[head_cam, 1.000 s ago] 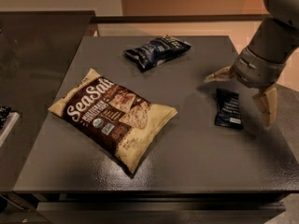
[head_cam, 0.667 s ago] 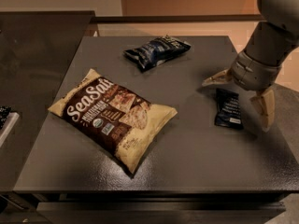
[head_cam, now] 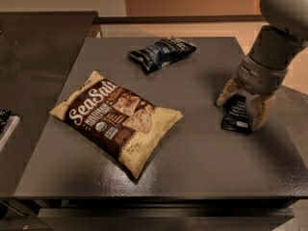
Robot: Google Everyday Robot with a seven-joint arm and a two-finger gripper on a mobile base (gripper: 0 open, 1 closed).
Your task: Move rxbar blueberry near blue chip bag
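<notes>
Closest to the camera, around 8 o'clock on the table point(head_cam: 202, 153), you've got the big cream bag point(head_cam: 115, 119) lying flat. It's not your target, so just keep clear of it.

Further back, at about 3 o'clock near the right edge, is the bar point(head_cam: 237, 114), a dark wrapper lying flat on the tabletop. The gripper point(head_cam: 243, 104) sits right over it with its fingers point(head_cam: 260, 113) spread, one on each side of the wrapper, so it looks like nothing is clamped yet.

My guess is the bar is light, thin and fairly stiff inside a slick foil wrapper. It sits very low, so you'd want the tips down almost on the tabletop before you close. Take it across the narrow width near the middle. The crimped ends would probably fold or slip out. If one finger lands first, expect it to skid or pivot.

Furthest off, at 12 o'clock, is the chip bag point(head_cam: 161, 53), well apart from the bar. It looks puffy, crinkly and light, so it would likely scoot if you bump it. Set the bar down just beside it.
</notes>
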